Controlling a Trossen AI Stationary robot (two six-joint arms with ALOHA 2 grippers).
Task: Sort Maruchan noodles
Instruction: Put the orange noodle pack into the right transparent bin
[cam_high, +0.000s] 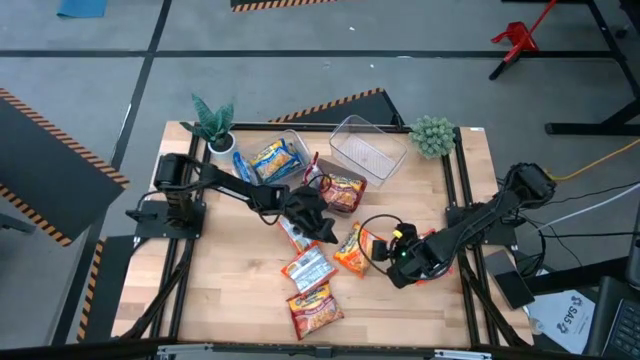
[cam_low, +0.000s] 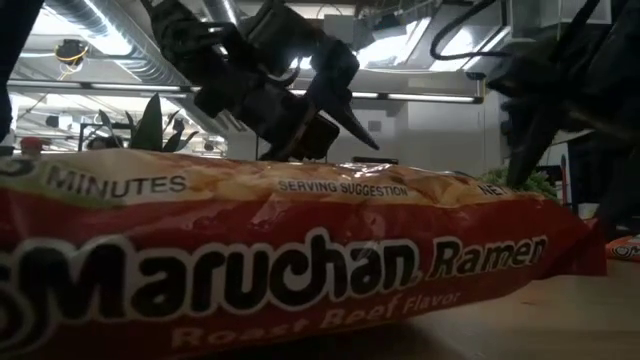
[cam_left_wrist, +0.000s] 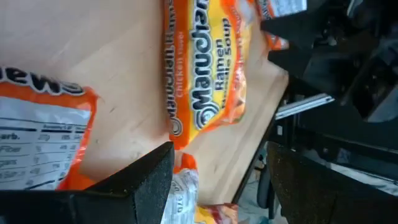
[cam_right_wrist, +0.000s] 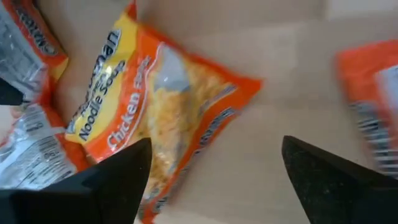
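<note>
Honestly, my main worry is a collision: the left gripper and right gripper both hang over the same loose cluster of Maruchan noodles mid-table, with little room between them. On the left, my fingers are spread fairly wide and empty over a silver-backed packet; closing here could pinch its neighbour too. In the middle lies the orange chicken packet, and the right gripper, jaws wide and holding nothing, hovers just beside it. Crinkly wrappers may slip or drag others along. Nearer me sit another silver-backed packet and a roast beef packet; at the far edge, one clear bin holds a blue-yellow packet, a second looks empty, plants flanking
</note>
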